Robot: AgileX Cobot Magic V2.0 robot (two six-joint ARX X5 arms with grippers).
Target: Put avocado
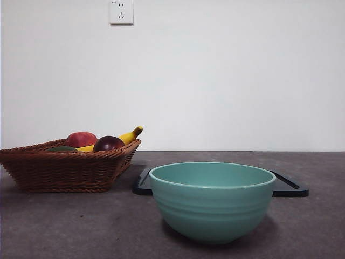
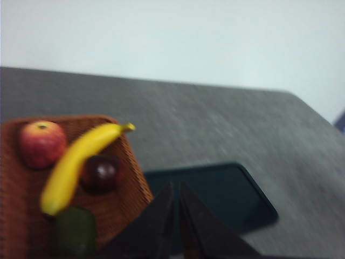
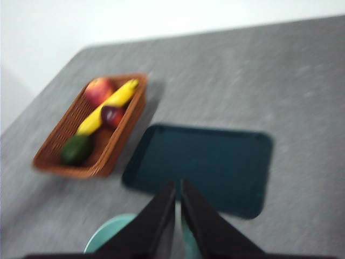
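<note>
The avocado (image 2: 74, 232) (image 3: 75, 149) is dark green and lies in the wicker basket (image 1: 64, 167) (image 2: 21, 216) (image 3: 54, 162) next to a yellow banana (image 2: 75, 162) (image 3: 108, 105). Only its top (image 1: 61, 149) shows above the basket rim in the front view. My left gripper (image 2: 177, 190) is shut and hangs high above the table, near the basket's edge and over the dark tray (image 2: 215, 194). High over the tray (image 3: 205, 167) and the teal bowl (image 1: 212, 199) (image 3: 110, 237) my right gripper (image 3: 177, 186) is shut too. Neither holds anything.
The basket also holds a red apple (image 1: 81, 139) (image 2: 41, 143) (image 3: 98, 90) and a dark maroon fruit (image 1: 108, 143) (image 2: 101, 172) (image 3: 112, 115). The tray (image 1: 285, 186) lies behind the bowl. A wall with a socket (image 1: 121, 12) stands at the back.
</note>
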